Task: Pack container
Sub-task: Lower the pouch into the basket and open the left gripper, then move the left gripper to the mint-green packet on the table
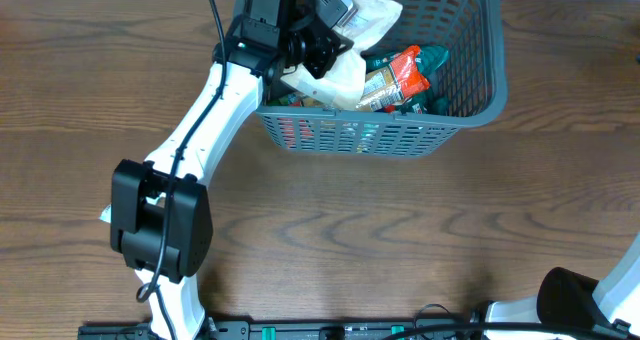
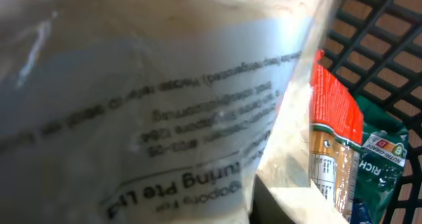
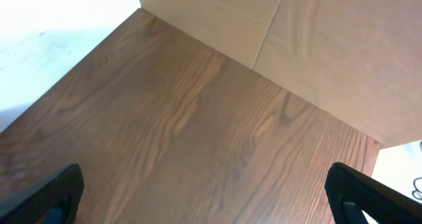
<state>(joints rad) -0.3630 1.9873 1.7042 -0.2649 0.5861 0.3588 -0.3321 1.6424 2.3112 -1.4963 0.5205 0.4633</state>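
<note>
**A:** Where is the container?

**B:** The container [image 1: 470, 90], a dark grey basket with slotted walls, sits at the far edge of the wooden table [image 1: 400, 230], right of centre. Snack packets are piled inside: a red-orange packet [image 1: 400, 75] lies in the middle, with a green packet [image 1: 435, 58] just beside it towards the right wall.

**A:** What stands in the way?

**B:** A large white packet [image 1: 340, 75] bulges up over the basket's left half and wraps around the left gripper [image 1: 325, 30]. In the left wrist view its printed film fills nearly everything. Only the red-orange and green packets and a patch of lattice wall show at the right edge.

**A:** How is the left arm posed?

**B:** The left arm [image 1: 200, 120] stretches from its base at the near left, diagonally up across the basket's left wall, with the gripper over the basket's left half. The packet hides the fingers, but they grip it.

**A:** And the right side?

**B:** The right arm [image 1: 575, 300] is at the near right corner, well apart from the basket. The right gripper [image 3: 208, 194] is spread wide, its dark fingertips [image 3: 53, 194] at opposite edges of the view over bare wood. A beige panel [image 3: 330, 53] stands beyond the table's edge.
</note>
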